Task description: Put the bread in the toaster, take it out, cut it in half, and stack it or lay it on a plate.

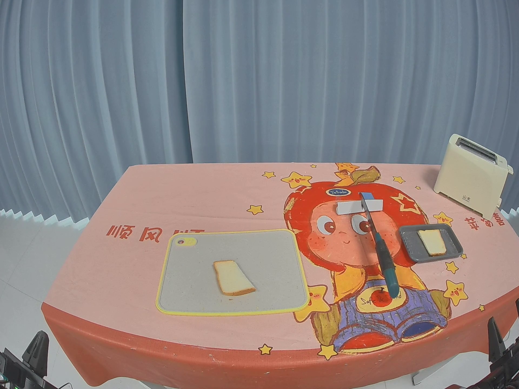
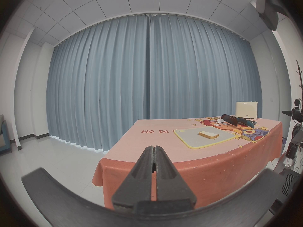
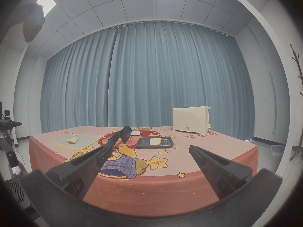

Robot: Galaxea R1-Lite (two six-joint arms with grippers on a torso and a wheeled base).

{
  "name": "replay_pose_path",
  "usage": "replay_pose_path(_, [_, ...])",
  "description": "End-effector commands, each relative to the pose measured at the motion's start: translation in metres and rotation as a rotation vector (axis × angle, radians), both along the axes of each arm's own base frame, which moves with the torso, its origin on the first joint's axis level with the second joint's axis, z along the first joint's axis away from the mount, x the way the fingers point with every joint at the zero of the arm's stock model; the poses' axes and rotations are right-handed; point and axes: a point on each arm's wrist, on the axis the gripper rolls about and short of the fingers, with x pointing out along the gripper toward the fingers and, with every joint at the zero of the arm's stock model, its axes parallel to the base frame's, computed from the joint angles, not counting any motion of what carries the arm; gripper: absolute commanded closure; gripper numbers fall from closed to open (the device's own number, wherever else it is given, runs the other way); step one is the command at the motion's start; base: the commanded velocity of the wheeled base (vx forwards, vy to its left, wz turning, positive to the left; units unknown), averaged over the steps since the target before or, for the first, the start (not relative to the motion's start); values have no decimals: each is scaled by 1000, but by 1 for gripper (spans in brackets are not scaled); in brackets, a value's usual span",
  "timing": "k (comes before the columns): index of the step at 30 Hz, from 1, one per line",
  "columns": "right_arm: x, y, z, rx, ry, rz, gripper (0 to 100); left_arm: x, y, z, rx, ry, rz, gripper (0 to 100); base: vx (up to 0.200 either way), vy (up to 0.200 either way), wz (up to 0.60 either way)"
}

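Bread (image 1: 233,278) on grey board (image 1: 265,249) atop pink cartoon tablecloth (image 1: 178,201), blue curtain (image 1: 259,66) behind; left gripper (image 2: 154,152) closed, right gripper (image 3: 151,147) spread.

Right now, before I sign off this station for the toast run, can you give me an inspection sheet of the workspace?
Surface: table under a pink cartoon tablecloth.
Job's things: cutting board with one bread piece lying on it; knife beside the board, its blade over a white strip; grey tray holding a second bread piece; toaster at the table's far right corner.
Clutter: nothing seen.
Grippers: left gripper shut, empty; right gripper open, empty; both short of the table's near edge.
Cables: thin dark cable by the left arm, off the table.
Surroundings: blue-grey curtain behind the table.
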Motion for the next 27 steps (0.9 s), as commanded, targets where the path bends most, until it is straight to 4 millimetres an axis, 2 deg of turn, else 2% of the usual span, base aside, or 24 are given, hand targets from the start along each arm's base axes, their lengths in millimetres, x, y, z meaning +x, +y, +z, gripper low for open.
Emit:
replay_pose_path(1, [0, 0, -5, 1, 1, 0, 0, 1, 0, -5, 0, 20, 0, 0, 0, 0, 0])
replay_pose_path(27, [0, 0, -5, -1, 1, 0, 0, 1, 0, -4, -10, 12, 15, 0, 0, 0, 0])
